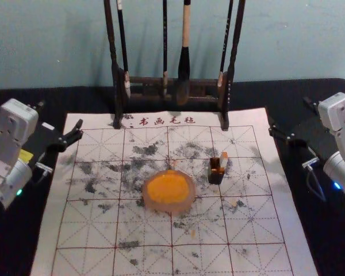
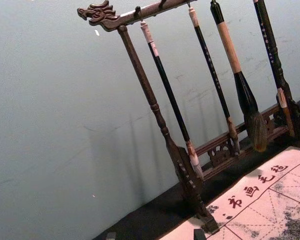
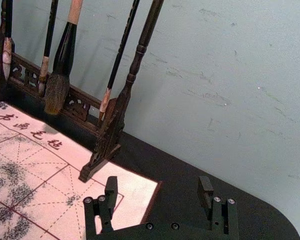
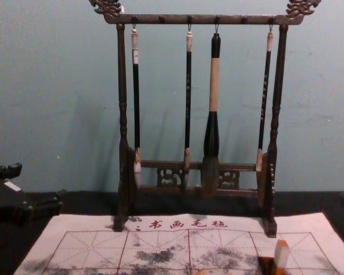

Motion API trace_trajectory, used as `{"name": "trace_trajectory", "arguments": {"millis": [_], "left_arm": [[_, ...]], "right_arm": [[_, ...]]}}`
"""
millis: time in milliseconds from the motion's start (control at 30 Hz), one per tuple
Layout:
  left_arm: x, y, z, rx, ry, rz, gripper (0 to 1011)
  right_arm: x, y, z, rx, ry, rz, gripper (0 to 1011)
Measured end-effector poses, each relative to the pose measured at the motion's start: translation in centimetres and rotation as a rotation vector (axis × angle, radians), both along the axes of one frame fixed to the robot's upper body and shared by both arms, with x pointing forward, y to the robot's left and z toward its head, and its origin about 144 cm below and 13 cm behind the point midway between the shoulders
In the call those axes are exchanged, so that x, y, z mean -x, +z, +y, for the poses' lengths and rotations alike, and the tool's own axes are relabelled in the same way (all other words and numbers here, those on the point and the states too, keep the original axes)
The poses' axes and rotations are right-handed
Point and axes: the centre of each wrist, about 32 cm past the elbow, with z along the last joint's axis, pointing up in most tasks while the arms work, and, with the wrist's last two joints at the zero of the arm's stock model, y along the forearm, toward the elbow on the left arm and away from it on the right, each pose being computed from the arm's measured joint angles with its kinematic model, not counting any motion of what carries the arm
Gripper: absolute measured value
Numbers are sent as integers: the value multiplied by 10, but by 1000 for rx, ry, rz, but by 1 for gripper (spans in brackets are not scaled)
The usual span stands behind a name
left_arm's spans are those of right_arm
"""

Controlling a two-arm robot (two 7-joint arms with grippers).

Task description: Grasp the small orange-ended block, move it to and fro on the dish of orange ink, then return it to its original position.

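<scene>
One round dish [image 1: 171, 208] holds orange ink [image 1: 168, 188].

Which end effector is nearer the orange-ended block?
Right. The right end effector is by the right edge of the mat, to the right of the block; the left end effector is by the opposite edge, farther off, left of the dish.

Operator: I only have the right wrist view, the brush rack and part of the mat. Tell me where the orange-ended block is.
Observer: The head view shows the block at a small dark holder, right of the dish.

Operator: Report what's in the dish.

Observer: Orange ink, spread over its middle.

Operator: Now the left gripper.

Observer: The left gripper is by the mat's left edge, fingers apart, nothing between them.
</scene>
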Motion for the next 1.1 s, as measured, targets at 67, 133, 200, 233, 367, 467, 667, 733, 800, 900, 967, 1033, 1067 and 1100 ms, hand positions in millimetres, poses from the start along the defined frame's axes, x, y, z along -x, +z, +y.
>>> {"name": "trace_trajectory", "arguments": {"millis": [67,133,200,233,367,467,667,733,800,900,967,1033,1067,1100], "left_arm": [[0,0,0,0,0,0,1001],[0,0,0,0,0,0,1001],[0,0,0,0,0,0,1001],[0,0,0,0,0,0,1001],[0,0,0,0,0,0,1001],[0,0,0,0,0,0,1001],[0,0,0,0,0,0,1001],[0,0,0,0,0,0,1001],[0,0,0,0,0,0,1001],[0,0,0,0,0,0,1001],[0,0,0,0,0,0,1001],[0,0,0,0,0,0,1001],[0,0,0,0,0,0,1001],[0,0,0,0,0,0,1001]], "right_arm": [[0,0,0,0,0,0,1003],[0,0,0,0,0,0,1003],[0,0,0,1,0,0,1003],[0,0,0,1,0,0,1002],[0,0,0,1,0,0,1002],[0,0,0,1,0,0,1003],[0,0,0,1,0,0,1003],[0,0,0,1,0,0,1003],[0,0,0,1,0,0,1003],[0,0,0,1,0,0,1003],[0,0,0,1,0,0,1003],[0,0,0,1,0,0,1003],[0,0,0,1,0,0,1003],[0,0,0,1,0,0,1003]]}}
